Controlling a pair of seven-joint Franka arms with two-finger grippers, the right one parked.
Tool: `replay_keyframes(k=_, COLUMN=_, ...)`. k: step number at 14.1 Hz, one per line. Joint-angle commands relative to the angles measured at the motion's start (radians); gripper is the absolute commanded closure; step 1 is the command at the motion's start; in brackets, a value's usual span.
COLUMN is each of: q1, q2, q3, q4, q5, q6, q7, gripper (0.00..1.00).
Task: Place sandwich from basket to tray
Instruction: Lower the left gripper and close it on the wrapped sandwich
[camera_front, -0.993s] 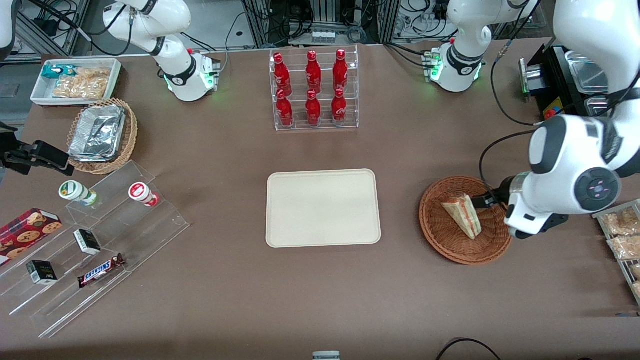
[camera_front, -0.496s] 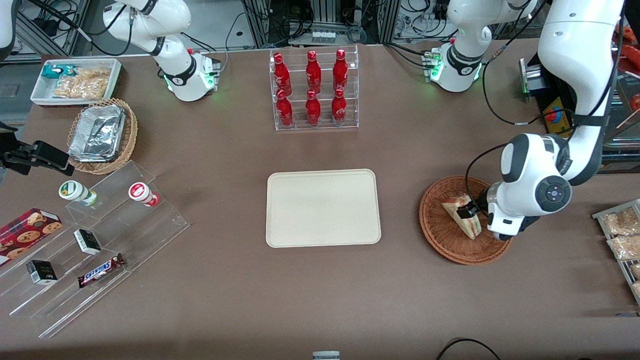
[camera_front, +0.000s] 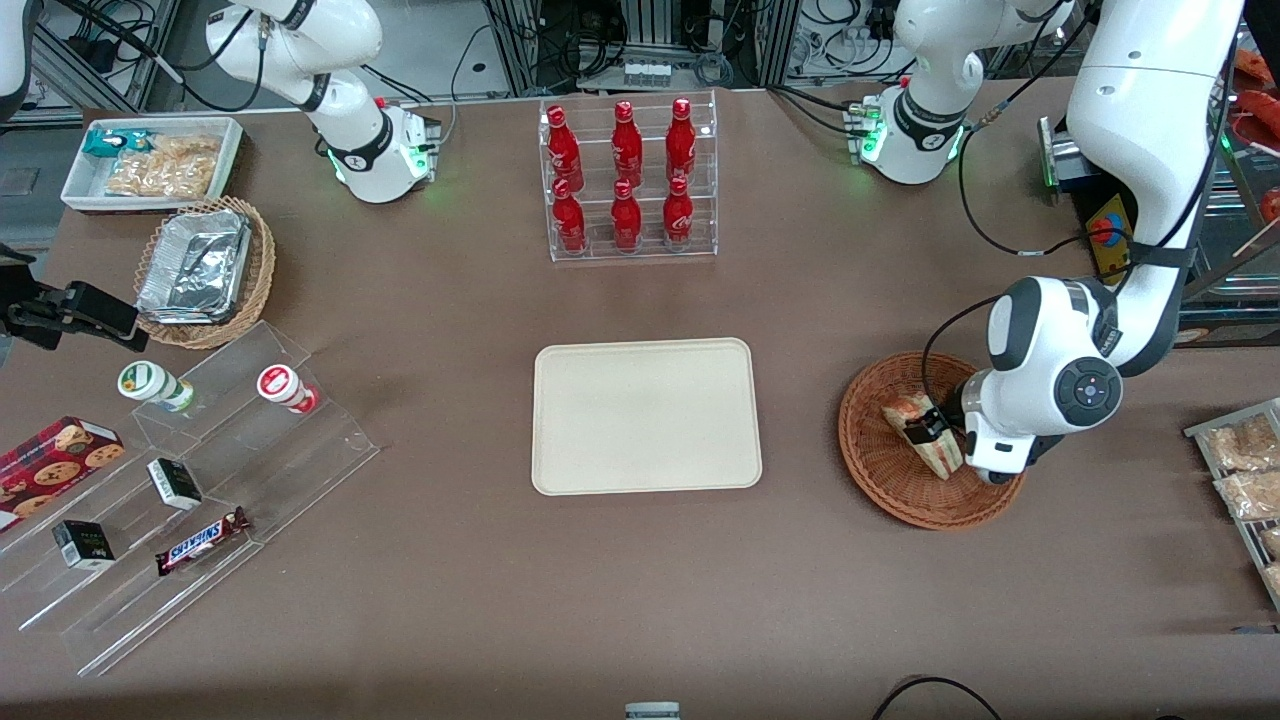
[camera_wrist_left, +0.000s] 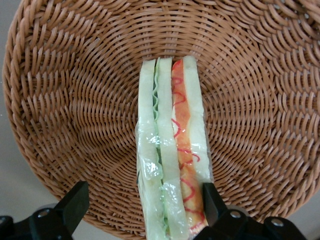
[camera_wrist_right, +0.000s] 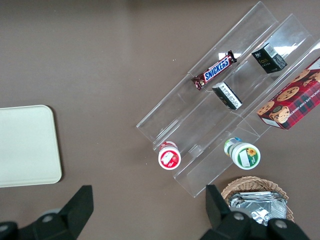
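Note:
The clear-wrapped sandwich (camera_front: 943, 459) lies in the reddish-brown wicker basket (camera_front: 880, 475), toward the working arm's end of the table. My left gripper (camera_front: 928, 428) is lowered into the basket, open, with its fingers astride the sandwich. In the left wrist view the sandwich (camera_wrist_left: 172, 145) shows white bread, green and red layers against the basket's weave (camera_wrist_left: 75, 100). One finger (camera_wrist_left: 214, 202) is next to the red-filling side; the second finger (camera_wrist_left: 75, 204) stands apart from the pale side, over the basket's rim. The gripper (camera_wrist_left: 144, 207) holds nothing. The cream tray (camera_front: 645, 415) lies bare at the table's middle.
An acrylic rack of red bottles (camera_front: 628, 180) stands farther from the front camera than the tray. Toward the parked arm's end are a tan basket with foil containers (camera_front: 200, 270), a white bin of snack bags (camera_front: 150, 160) and a stepped acrylic display (camera_front: 190, 490). Snack bags (camera_front: 1245, 470) lie beside the basket.
The left arm came down over the basket; the gripper now straddles the sandwich, which has not moved.

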Motion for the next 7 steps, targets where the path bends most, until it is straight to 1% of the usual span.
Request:
replay_keyframes(k=1, q1=0.012, q2=0.002, q3=-0.011, q4=0.003, q5=-0.002, q6=0.014, q7=-0.042, gripper=0.00)
replay_keyframes(k=3, q1=0.007, q2=0.012, q3=-0.011, q4=0.009, q5=-0.002, q6=0.026, q7=-0.080, gripper=0.00)
replay_keyframes(k=6, q1=0.002, q2=0.041, q3=-0.012, q4=0.009, q5=-0.002, q6=0.063, q7=-0.088, gripper=0.00)
replay_keyframes(k=7, q1=0.001, q2=0.047, q3=-0.012, q4=0.009, q5=-0.002, q6=0.074, q7=-0.102, gripper=0.03)
